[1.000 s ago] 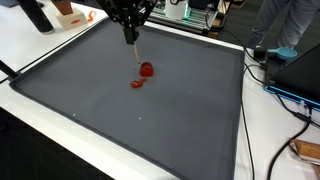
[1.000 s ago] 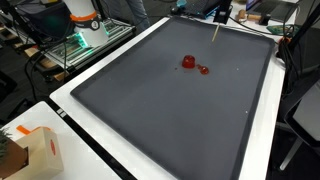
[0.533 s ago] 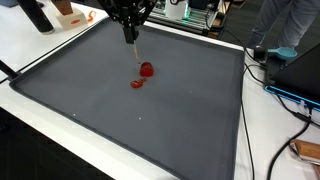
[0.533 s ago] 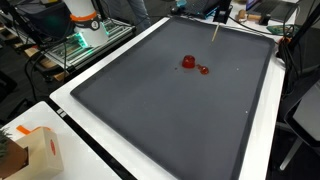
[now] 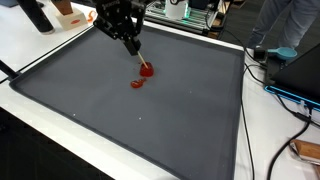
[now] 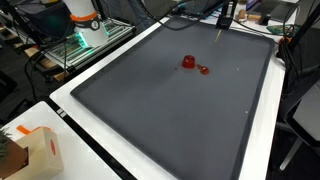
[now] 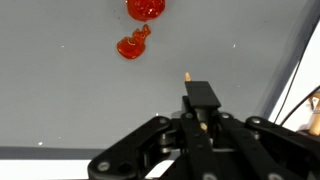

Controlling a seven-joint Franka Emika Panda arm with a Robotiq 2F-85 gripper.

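the tool [image 7: 202,112] is closed tight on a thin wooden stick [image 7: 187,77], held above a dark grey mat [image 5: 180,120] that lies on a white tabletop [image 5: 40,50]. in an exterior view the stick slants down with its tip near a red round piece [image 5: 147,70]. a smaller red scrap [image 5: 137,84] lies just beside that piece.

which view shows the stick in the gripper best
The wrist view: the stick is close up, gripped in the shut jaws of the gripper, its tip poking out. In both exterior views it is only a small thin sliver, far off.
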